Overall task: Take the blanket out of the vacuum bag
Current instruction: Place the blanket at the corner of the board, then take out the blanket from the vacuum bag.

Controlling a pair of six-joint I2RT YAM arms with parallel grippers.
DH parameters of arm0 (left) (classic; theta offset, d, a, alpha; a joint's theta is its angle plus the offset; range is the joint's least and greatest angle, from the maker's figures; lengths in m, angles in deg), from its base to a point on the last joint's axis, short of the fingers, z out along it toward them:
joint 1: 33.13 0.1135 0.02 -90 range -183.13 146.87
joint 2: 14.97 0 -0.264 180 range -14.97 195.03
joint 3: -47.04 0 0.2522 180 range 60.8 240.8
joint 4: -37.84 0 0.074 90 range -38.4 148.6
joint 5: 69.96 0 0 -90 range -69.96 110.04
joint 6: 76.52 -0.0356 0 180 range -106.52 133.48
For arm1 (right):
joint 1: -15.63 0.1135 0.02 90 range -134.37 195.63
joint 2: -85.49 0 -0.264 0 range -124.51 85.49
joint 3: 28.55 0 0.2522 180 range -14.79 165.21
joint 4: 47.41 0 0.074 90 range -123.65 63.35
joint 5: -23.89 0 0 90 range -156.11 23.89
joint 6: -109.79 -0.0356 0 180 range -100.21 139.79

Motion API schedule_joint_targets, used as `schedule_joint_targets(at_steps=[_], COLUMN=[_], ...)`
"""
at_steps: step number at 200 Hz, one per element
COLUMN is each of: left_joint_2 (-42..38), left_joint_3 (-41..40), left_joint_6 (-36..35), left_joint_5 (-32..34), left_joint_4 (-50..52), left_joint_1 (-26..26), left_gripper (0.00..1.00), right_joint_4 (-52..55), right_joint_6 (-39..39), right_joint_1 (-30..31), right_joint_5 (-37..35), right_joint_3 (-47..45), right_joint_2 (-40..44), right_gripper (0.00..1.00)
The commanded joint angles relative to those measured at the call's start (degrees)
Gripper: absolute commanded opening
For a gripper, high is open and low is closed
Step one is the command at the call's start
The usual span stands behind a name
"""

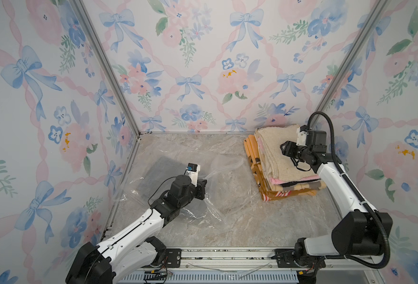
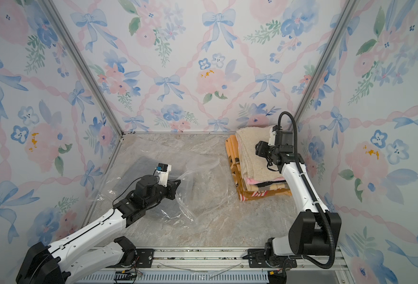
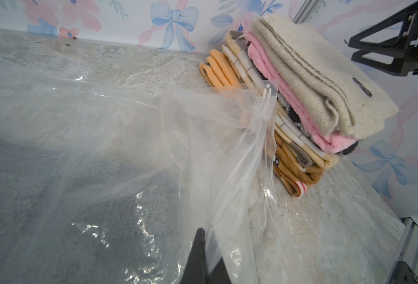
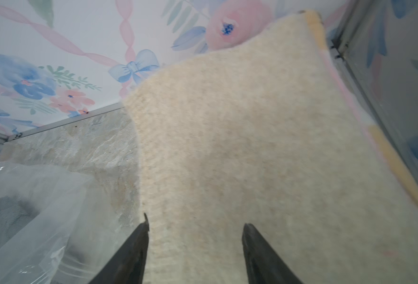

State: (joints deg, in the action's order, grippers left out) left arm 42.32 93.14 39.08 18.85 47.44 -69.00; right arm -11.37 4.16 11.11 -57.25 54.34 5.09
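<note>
Clear vacuum bag (image 3: 99,127); cream blanket (image 3: 311,73) label (image 3: 362,87) illegible

Crinkly transparent vacuum bag (image 1: 178,153) flat on left side, grey blanket (image 1: 154,177) apparently inside.

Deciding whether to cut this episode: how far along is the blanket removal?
Done: the vacuum bag looks open at its mouth, facing the stack of folded blankets. In hand: the left gripper is shut, apparently pinching bag film; the right gripper hangs open over the cream blanket topping the stack, holding nothing. Left: the grey blanket lies inside the bag, so the actual pull-out hasn't happened.
</note>
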Motion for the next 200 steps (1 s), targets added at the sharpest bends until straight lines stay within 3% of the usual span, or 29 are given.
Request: schedule_joint_targets(at_steps=[1,55,102,142,159,180,200], left_joint_2=[1.5,2.5,5.4,6.9,6.8,5.5,3.1], left_joint_3=[2.3,6.4,17.5,21.9,22.1,20.6,17.6], left_joint_6=[-0.5,-2.1,-7.0,-8.9,-9.5,-10.3,-10.2], left_joint_5=[-1.2,-2.6,-6.7,-9.7,-10.5,-10.4,-9.8], left_joint_4=[-1.4,2.2,10.6,13.3,13.2,12.9,10.7], left_joint_1=[-1.2,-1.9,-2.1,-2.3,-2.9,-4.0,-4.9], left_gripper=[0.00,0.00,0.00,0.00,0.00,0.00,0.00], right_joint_4=[-2.6,-5.2,-1.1,2.9,0.6,-7.4,-12.6], right_joint_6=[-4.3,-4.8,-5.5,-8.1,-12.7,-19.6,-24.4], right_joint_1=[-4.9,-10.7,-8.9,2.5,8.2,16.5,24.0], right_joint_5=[1.0,6.9,8.0,8.2,8.0,5.5,2.8], right_joint_3=[-6.0,-12.3,-13.3,-17.8,-21.2,-27.3,-29.8], right_joint_2=[2.3,1.0,12.8,23.9,27.8,32.4,32.3], right_gripper=[0.62,0.61,0.61,0.61,0.71,0.90,0.96])
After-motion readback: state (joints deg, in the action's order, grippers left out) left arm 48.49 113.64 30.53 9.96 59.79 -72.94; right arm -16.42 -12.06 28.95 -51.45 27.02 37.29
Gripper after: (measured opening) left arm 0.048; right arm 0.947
